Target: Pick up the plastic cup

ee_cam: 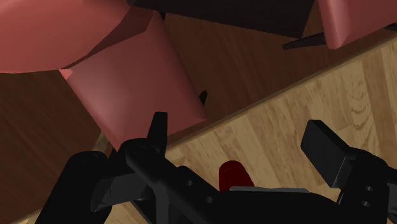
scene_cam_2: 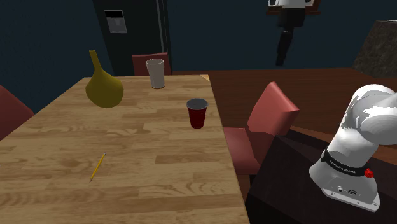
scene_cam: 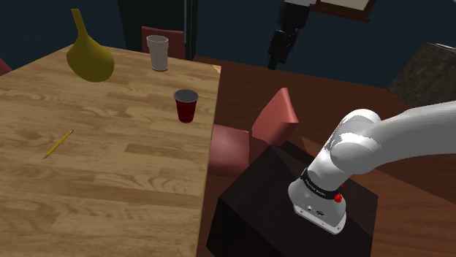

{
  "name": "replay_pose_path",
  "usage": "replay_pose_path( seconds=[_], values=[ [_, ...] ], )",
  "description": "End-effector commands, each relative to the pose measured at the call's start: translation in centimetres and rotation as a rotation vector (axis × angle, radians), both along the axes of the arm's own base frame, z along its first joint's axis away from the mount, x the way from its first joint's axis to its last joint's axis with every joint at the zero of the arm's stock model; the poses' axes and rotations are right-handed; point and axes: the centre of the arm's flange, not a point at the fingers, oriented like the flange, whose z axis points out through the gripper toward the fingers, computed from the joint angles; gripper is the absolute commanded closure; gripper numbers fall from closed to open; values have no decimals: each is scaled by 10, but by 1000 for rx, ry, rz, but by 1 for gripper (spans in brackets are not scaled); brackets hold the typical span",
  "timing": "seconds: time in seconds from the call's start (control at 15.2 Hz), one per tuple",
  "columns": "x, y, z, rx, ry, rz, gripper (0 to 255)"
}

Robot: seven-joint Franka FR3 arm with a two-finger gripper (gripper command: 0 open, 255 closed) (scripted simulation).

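With gripper (scene_cam: 281,45) agape at upper right, risk of descending onto white cup (scene_cam: 158,52) (upper centre) rather than red cup (scene_cam: 186,106) — or toppling it.

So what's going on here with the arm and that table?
A white robot arm is set to go for the red cup on the wooden table. Its tool hangs high up, off the table's edge and over a red chair, open and holding nothing. The cup stands upright and untouched; a white cup, a yellow vase and a pencil share the table.
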Motion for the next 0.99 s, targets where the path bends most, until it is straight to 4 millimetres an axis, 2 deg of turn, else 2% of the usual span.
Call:
replay_pose_path(
  seconds=[0.0,0.92],
  values=[
    [0,0,0,0,0,0,0],
    [152,23,-103,101,14,56,0]
  ],
)
